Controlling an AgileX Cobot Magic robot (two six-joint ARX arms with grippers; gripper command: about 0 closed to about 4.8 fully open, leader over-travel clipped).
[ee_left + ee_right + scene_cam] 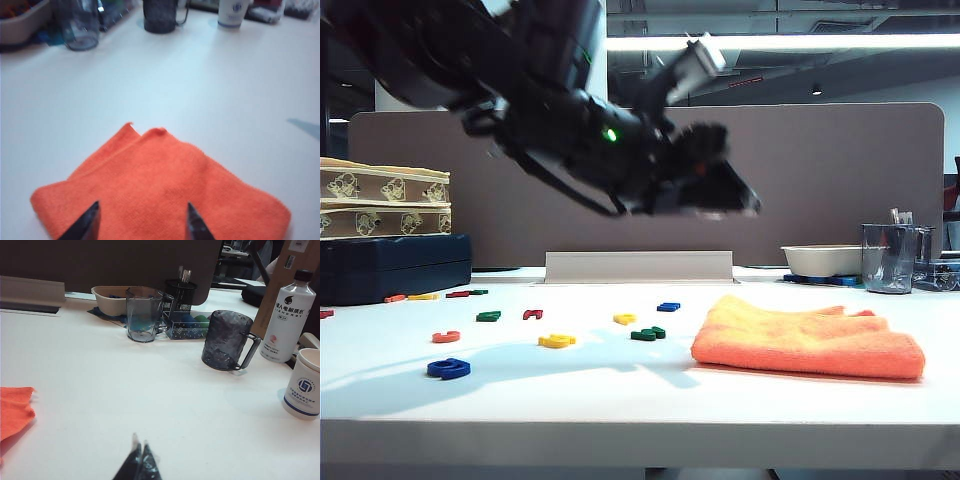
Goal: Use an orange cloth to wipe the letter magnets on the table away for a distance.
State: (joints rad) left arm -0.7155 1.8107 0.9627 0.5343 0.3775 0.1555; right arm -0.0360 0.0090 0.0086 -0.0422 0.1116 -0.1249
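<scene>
On the white table (620, 390) the orange cloth (808, 341) lies right of the scattered letter magnets (556, 340), the left gripper (142, 220) hovering spread and empty above it, the right gripper (139, 461) pinched closed over bare tabletop

Left gripper (142, 220) hangs open-jawed above the orange cloth (160, 192) — bare table (165, 85) around; right gripper (140, 462) closed, cups (227, 340) beyond.

Orange cloth (165, 190), below and just ahead of the left gripper's (142, 220) parted jaws: soft, fuzzy, matt microfibre. Table (150, 405) ahead of the right gripper's (140, 462) closed jaws: smooth white surface, faint sheen. Letter magnets (557, 340): glossy coloured plastic. Mug (227, 340) beyond the right jaws: dark, translucent, textured plastic.
</scene>
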